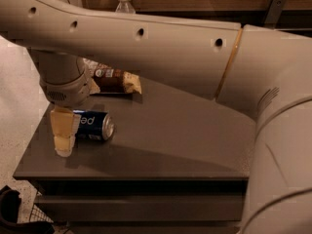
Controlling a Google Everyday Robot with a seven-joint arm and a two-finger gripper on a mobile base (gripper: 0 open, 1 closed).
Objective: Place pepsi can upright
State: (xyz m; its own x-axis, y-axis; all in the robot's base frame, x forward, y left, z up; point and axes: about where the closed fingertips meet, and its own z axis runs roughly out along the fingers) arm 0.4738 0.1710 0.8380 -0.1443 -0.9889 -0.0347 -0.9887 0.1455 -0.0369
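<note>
The pepsi can [96, 125] is dark blue with white lettering. It lies on its side near the left end of the dark grey table [175, 145], with its silver end facing right. My gripper [64, 132] hangs down from the arm's wrist at the can's left end. It covers that end of the can and reaches close to the table top. I cannot tell whether it touches the can.
A brown and white snack bag [115, 80] lies on the table behind the can. A clear plastic water bottle [124, 2] stands at the back, mostly hidden by my arm [161, 48]. The table's left edge is close to the gripper. Speckled floor [14, 106] lies beyond it.
</note>
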